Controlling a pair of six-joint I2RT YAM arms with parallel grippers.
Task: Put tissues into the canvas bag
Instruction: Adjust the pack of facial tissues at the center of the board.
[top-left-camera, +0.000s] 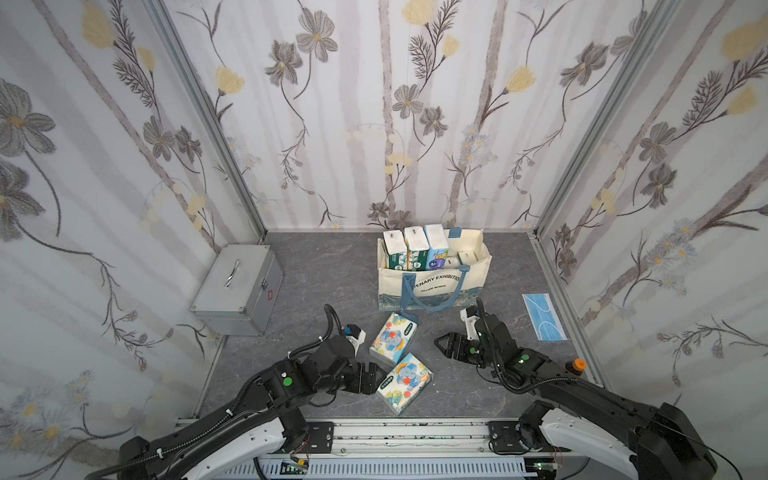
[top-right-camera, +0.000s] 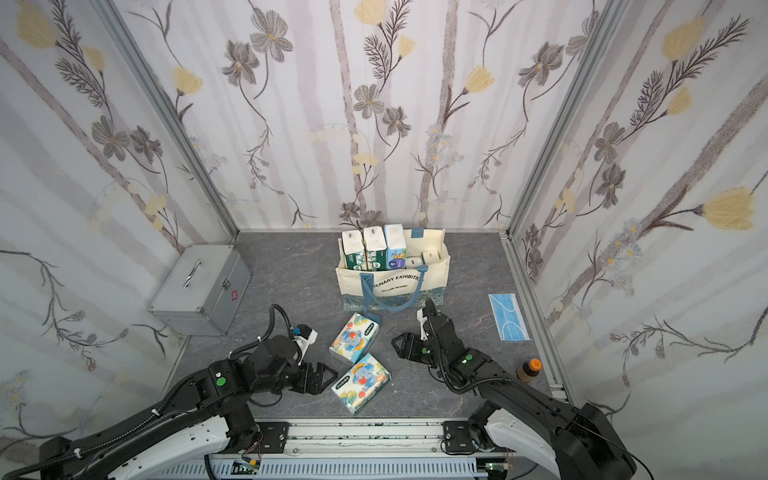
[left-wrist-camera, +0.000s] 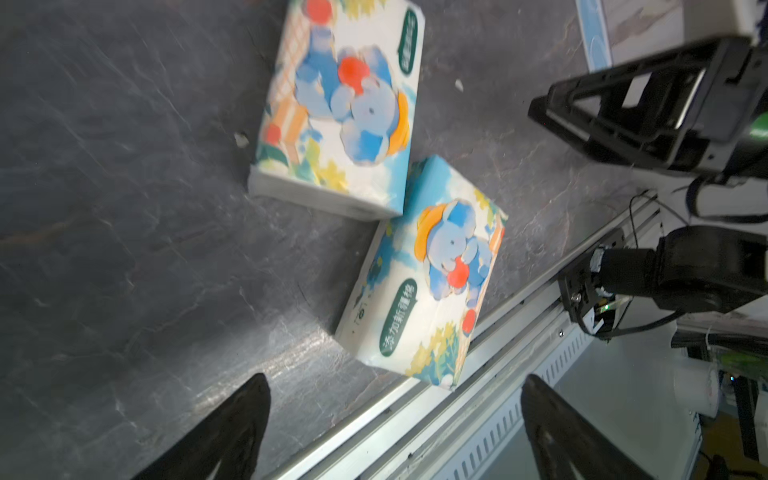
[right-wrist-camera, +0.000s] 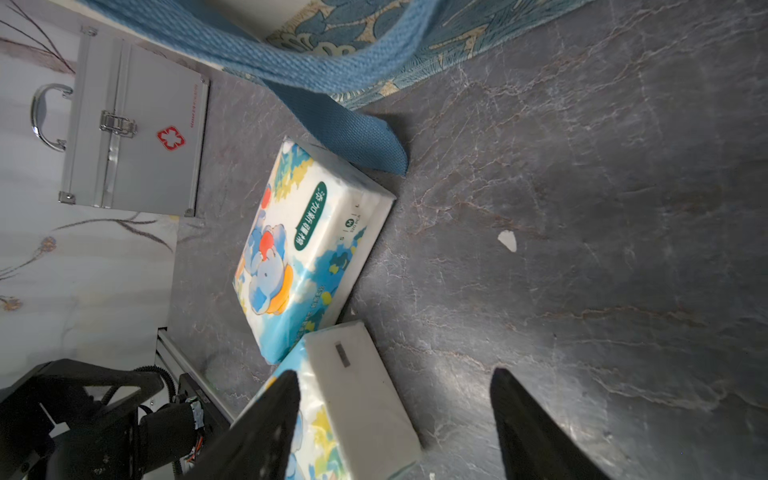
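Reaching low over the grey table (top-left-camera: 332, 282), the left gripper (top-left-camera: 380, 374) is hovering with its jaws apart and empty just left of the near tissue pack (top-left-camera: 405, 382), an elephant-print brick lying flat by the table's near edge. A second elephant-print pack (top-left-camera: 392, 338) is lying just beyond it, the two touching at a corner, its far end just beside the blue handle (top-left-camera: 409, 305) hanging down the front of the canvas bag (top-left-camera: 432, 286). The right gripper (top-left-camera: 439, 345), jaws also apart and holding nothing, is hanging to the right of both packs. The bag is standing toward the table's far side, three packs (top-left-camera: 415, 249) sticking upright from its left half and lower packs (top-left-camera: 467, 257) sitting in its right. A grey metal case (top-left-camera: 235, 282) is sitting far left, a blue face mask (top-left-camera: 543, 316) is lying at right, and a brown bottle (top-left-camera: 575, 365) is standing near the right edge.
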